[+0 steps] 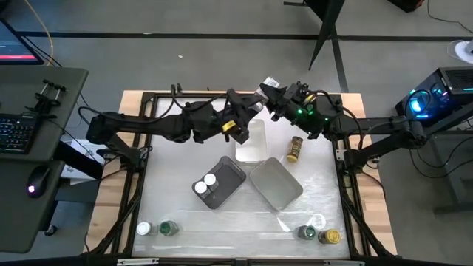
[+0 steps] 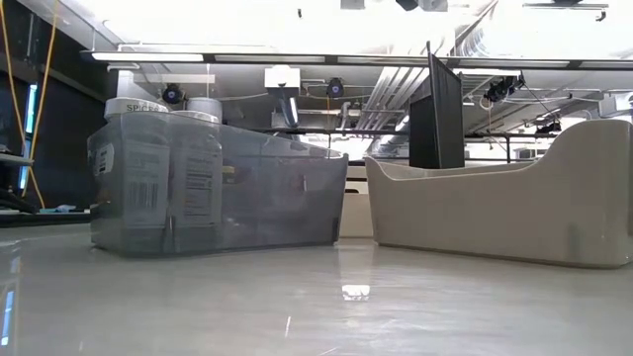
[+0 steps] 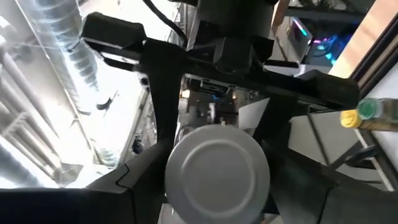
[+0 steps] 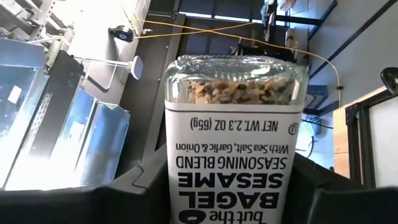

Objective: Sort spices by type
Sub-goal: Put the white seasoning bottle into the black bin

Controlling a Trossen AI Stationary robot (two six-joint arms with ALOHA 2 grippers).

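Observation:
Both arms meet high over the table's far middle. My left gripper (image 1: 247,116) is closing around a spice jar whose white lid (image 3: 217,165) faces its wrist camera. My right gripper (image 1: 271,91) is shut on this same clear jar with a white "bagel sesame" label (image 4: 233,143), its base pointing away and upward. Two white-lidded jars (image 1: 205,184) stand in the grey tray (image 1: 235,168); they also show through the grey tray's wall (image 2: 158,178). A yellow-lidded jar (image 1: 295,148) lies on its side on the table. My left gripper has the white-lidded jar between its two part-open fingers (image 3: 134,177), lid end toward the wrist, lifted clear of the table. The lid hides the jar's body. My right gripper pinches the labelled jar by the lower part of its body (image 4: 230,205), near the lid end. The jar lies across the fingers (image 4: 134,196), lifted clear, with its glass base tilted up and away.
A white tray (image 1: 251,144) lies below the grippers and a pale tray (image 1: 277,185) beside the grey one. White- and green-lidded jars (image 1: 157,228) stand near the near left corner, green- and yellow-lidded jars (image 1: 319,235) near the near right corner. Black frame rails edge the table.

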